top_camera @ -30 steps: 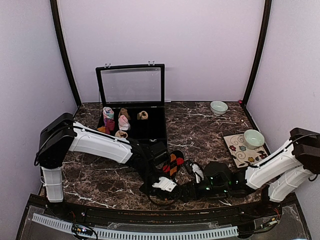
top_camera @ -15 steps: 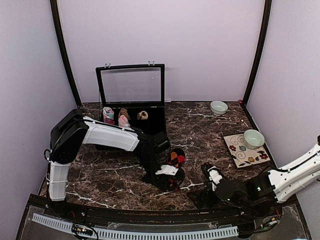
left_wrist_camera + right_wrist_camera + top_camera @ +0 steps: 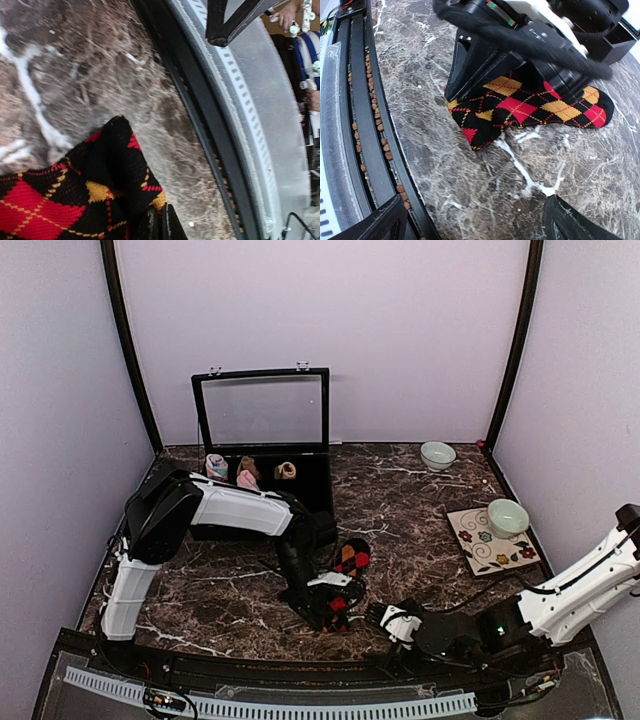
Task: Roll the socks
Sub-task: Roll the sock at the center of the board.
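Since a second ago the right arm has swung out to the side and come back in low along the near edge, while the left arm's shoulder has shifted inward and its wrist has hardly moved from the sock. At the centre, the left gripper [image 3: 160, 215] has its jaws pressed tight together at the near end of the black argyle sock [image 3: 535, 107], and the knit bunches up against the fingers as if a fold is pinched between them. The sock lies on the marble table [image 3: 530, 190] just in from the front rail [image 3: 357, 120]. Its near end is lifted and crumpled under the left wrist, and its toe stretches flat away toward the far side. The right gripper [image 3: 472, 205] faces it from the rail side, near but not touching, with its jaws spread wide and nothing between them. To roll well from here, the left wrist probably needs to turn its pinched end over toward the toe without dragging the whole sock. The open right jaws could then press down on the flat part so the turns stay snug and the cloth does not slide. Well behind, the open black case [image 3: 262, 373] stands toward the back wall.
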You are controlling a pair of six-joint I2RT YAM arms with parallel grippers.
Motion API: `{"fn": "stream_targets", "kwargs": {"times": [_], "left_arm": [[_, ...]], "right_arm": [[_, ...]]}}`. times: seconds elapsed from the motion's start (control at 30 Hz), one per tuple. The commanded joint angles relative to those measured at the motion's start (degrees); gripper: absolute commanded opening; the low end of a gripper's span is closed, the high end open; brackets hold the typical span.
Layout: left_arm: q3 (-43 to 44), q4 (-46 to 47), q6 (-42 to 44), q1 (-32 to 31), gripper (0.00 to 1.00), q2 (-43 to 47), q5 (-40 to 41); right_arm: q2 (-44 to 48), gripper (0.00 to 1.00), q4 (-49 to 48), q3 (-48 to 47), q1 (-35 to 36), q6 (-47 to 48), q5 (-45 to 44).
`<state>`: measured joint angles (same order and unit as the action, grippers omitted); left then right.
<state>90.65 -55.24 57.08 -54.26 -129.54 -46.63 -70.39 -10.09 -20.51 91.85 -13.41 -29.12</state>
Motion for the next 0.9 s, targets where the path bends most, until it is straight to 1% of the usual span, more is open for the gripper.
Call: {"fn": "stream_targets", "kwargs": {"times": [0.0,0.1,0.23,0.3,0.37,0.4,0.43,0.5,0.8,0.87], "left_arm": [[-0.2,-13.1,4.0,-0.4,0.00,-6.5,5.2],[1.5,-13.4,2.9,-0.3,0.00,-7.6,4.9],[2.0,-11.3,0.9,-0.3,0.00,-7.7,5.3],[2.2,-10.3,-0.3,-0.2,0.00,-7.7,5.6],[2.2,-9.8,-1.0,0.0,0.00,-7.6,5.2],[2.2,-9.2,-1.6,0.0,0.00,-7.6,5.2],[2.1,-8.4,-2.2,0.0,0.01,-7.6,5.5],[1.8,-7.4,-2.8,0.0,0.01,-7.6,6.0],[0.6,-4.2,-4.4,0.0,0.02,-7.1,9.6],[0.6,-4.0,-4.5,0.0,0.02,-7.0,10.0]], "right_arm": [[-3.2,0.92,-5.5,-3.3,1.2,10.2,1.2],[-6.8,0.84,-6.8,-6.1,2.0,14.3,1.8],[-13.0,0.72,-10.0,-9.8,2.3,18.9,3.5],[-15.8,0.62,-11.5,-11.3,2.2,21.3,5.3],[-18.7,0.49,-11.9,-13.1,1.8,23.3,7.1],[-20.1,0.45,-12.0,-13.9,1.5,23.9,7.8],[-21.2,0.42,-12.2,-14.4,1.2,24.5,8.5],[-23.4,0.41,-13.2,-15.0,0.5,25.4,9.5],[-28.3,0.39,-18.6,-15.9,-4.1,29.1,11.9],[-29.1,0.37,-18.8,-16.0,-4.9,29.5,12.9]]}}
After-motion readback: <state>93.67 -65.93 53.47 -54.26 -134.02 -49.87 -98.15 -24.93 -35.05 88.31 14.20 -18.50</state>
